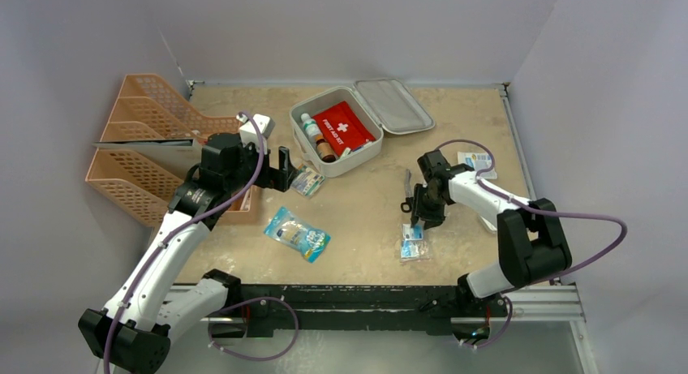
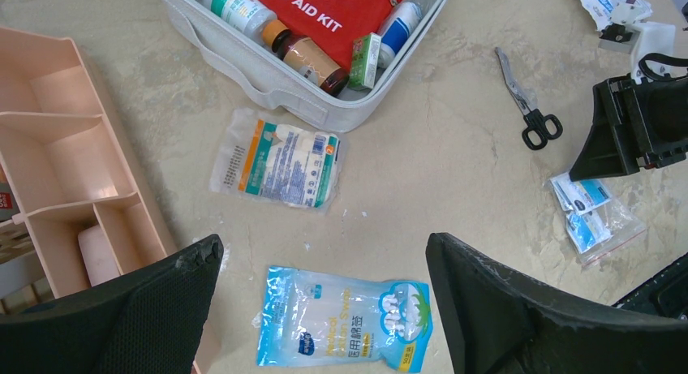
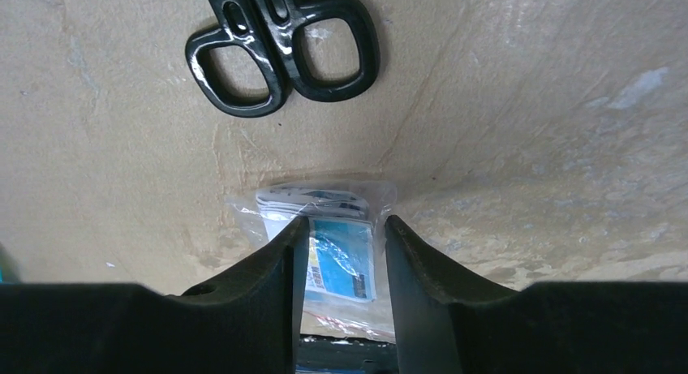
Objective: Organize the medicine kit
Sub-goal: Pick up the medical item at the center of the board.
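Looking at the right gripper (image 3: 345, 221) first: jaws part-way open, planted either side of a blue-and-white packet inside a small clear bag (image 3: 324, 199) lying flat on the table (image 3: 527, 147). Tips down at the plastic, but no real pinch to see. Black scissors (image 3: 284, 45) just past the bag, not touched. From above, right arm coming in from its base with the elbow bent, wrist tipped steeply down onto the bag near the front right of the table.

Over at the left gripper (image 2: 324, 244): spread about as wide as possible, gripping nothing, hovering above the table with a white-and-orange packet (image 2: 280, 163) and a blue-and-clear pack (image 2: 345, 317) below. Left arm stretched forward, fingers aimed toward the medicine kit (image 1: 354, 157).

As for the kit: sitting toward the back middle of the table, lid flipped open, with a red first-aid pouch (image 1: 342, 126), bottles and small boxes inside. Orange mesh trays (image 1: 134, 159) off at the back left.
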